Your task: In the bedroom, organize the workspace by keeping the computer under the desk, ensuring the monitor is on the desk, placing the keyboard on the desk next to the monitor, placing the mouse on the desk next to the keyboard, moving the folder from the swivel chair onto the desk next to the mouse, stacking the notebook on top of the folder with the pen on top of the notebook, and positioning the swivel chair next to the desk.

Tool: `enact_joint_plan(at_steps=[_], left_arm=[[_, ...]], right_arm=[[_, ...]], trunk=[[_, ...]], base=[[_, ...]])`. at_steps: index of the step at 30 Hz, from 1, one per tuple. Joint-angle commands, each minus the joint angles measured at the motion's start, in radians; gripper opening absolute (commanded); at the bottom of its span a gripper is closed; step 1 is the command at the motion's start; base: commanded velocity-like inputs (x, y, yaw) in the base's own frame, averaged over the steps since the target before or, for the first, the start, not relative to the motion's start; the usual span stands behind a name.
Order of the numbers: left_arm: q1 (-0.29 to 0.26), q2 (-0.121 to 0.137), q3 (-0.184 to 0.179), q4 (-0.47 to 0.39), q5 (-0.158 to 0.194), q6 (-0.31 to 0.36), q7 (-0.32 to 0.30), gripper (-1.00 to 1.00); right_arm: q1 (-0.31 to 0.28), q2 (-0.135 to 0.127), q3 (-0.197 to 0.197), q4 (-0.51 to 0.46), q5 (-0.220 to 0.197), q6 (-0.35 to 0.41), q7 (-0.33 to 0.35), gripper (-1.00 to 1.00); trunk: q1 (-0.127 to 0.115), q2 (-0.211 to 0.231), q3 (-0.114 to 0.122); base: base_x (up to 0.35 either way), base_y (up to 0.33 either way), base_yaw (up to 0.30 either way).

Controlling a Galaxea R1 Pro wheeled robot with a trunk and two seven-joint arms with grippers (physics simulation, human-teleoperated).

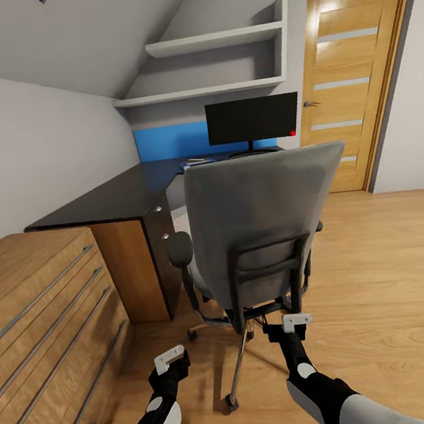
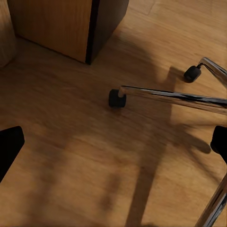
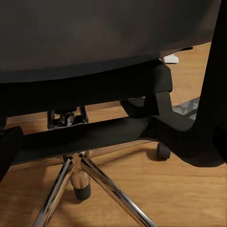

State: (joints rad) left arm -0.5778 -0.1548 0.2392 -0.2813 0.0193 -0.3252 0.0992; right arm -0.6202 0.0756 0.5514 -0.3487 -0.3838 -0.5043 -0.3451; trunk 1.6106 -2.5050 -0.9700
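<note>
My head cam looks fwd/down at chair (image 1: pixel 268 224) back. L wrist cam faces floor (image 2: pixel 94 156) near chair base; R wrist cam close under its seat.

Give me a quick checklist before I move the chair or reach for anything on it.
1. Swivel chair next to the desk: ok, it stands close beside it, back turned to the robot.
2. Monitor on the desk: ok, upright at the far end.
3. Folder off the chair seat: cannot tell, the backrest hides the seat; something blue lies on the desk left of the monitor.
4. Left gripper free: ok, open and empty, low over the floor near a caster.
5. Right gripper free: ok, open, close behind the chair's lower back frame, not closed on it.
6. Keyboard, mouse, notebook, pen in place: cannot tell.
</note>
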Motion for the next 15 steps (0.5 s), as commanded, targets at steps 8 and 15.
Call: enact_joint_plan(at_steps=[8, 15], left_arm=[[-0.001, 0.0, -0.001, 0.001, 0.002, -0.003, 0.004, 1.0], [-0.001, 0.0, -0.001, 0.002, 0.002, -0.003, 0.004, 1.0]], right_arm=[[-0.001, 0.0, 0.009, 0.001, -0.006, -0.003, -0.007, 1.0], [-0.001, 0.001, 0.009, 0.001, -0.005, -0.003, -0.007, 1.0]], trunk=[[0.0, 0.0, -0.001], [0.0, 0.0, -0.002]], base=[[0.001, 0.001, 0.015], [0.041, 0.022, 0.163]])
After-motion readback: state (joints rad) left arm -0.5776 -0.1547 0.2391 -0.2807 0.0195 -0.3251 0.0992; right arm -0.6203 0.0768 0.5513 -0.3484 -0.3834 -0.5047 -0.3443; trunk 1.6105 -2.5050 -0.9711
